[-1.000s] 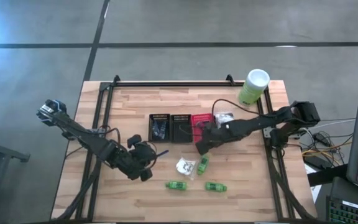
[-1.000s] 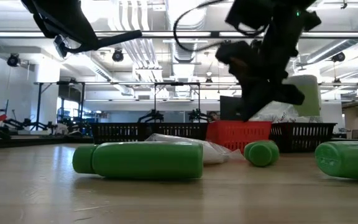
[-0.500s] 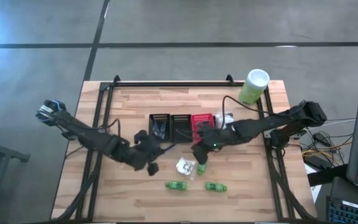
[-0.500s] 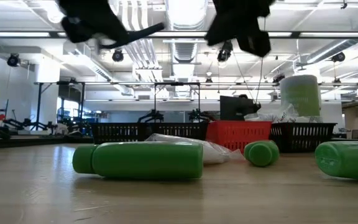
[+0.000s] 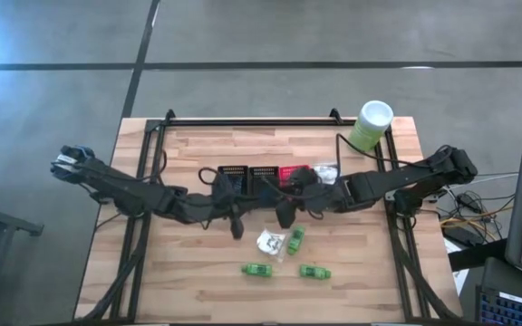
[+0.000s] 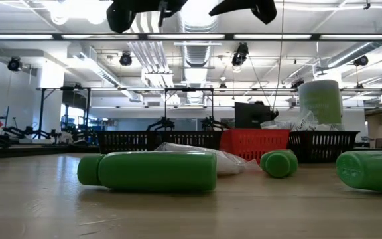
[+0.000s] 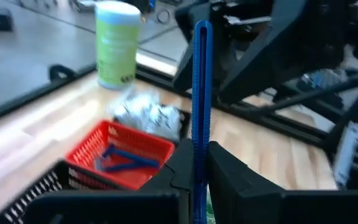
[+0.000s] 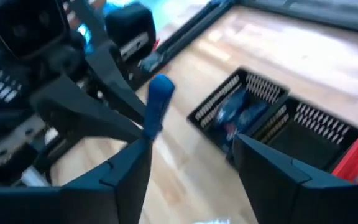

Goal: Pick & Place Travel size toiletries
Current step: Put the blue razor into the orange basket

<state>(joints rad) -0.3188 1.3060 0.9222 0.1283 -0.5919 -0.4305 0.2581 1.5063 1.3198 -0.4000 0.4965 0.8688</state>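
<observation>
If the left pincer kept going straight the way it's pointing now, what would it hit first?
Most likely the right pincer and its arm: in the left wrist view they fill the space just beyond the blue razor stick that the left pincer holds. Depth is unclear; the red basket lies below that line.

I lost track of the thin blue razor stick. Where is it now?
The thin blue razor stick is pinched nearly level in the left gripper, raised near the row of mesh baskets at mid-table, facing the right gripper.

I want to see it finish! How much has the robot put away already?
Done: blue razors lie in the red basket and packets in a black basket. In hand: the left hand grips a blue razor; the right hand is open, empty. Left: three green bottles and a white packet on the table.
</observation>
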